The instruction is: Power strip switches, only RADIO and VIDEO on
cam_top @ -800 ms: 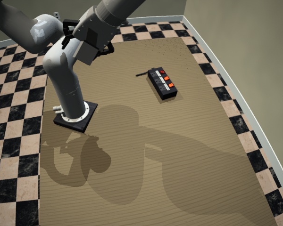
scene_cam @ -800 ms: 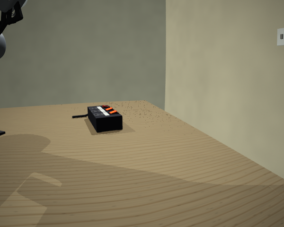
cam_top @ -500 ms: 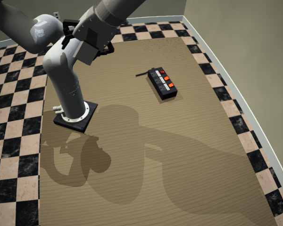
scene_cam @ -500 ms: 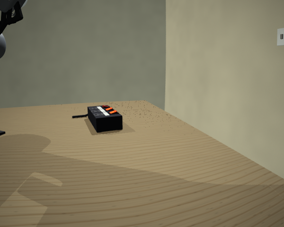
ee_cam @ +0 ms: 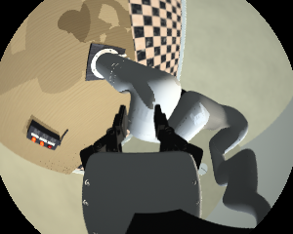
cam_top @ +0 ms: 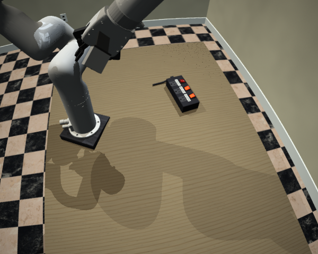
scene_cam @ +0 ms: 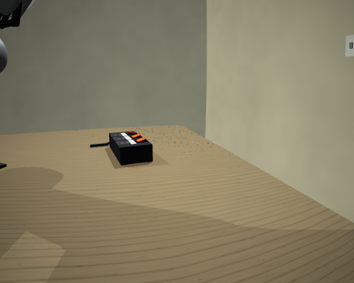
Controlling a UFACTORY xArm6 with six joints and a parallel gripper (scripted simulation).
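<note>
Top view: power strip (cam_top: 182, 93) lies well apart from half-closed, empty end effector (ee_cam: 142, 120).

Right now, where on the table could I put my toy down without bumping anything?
The widest open wood is the near stretch below the power strip and the arm's base plate. There is also room between them. It is tighter between the strip and the table's right edge.
</note>
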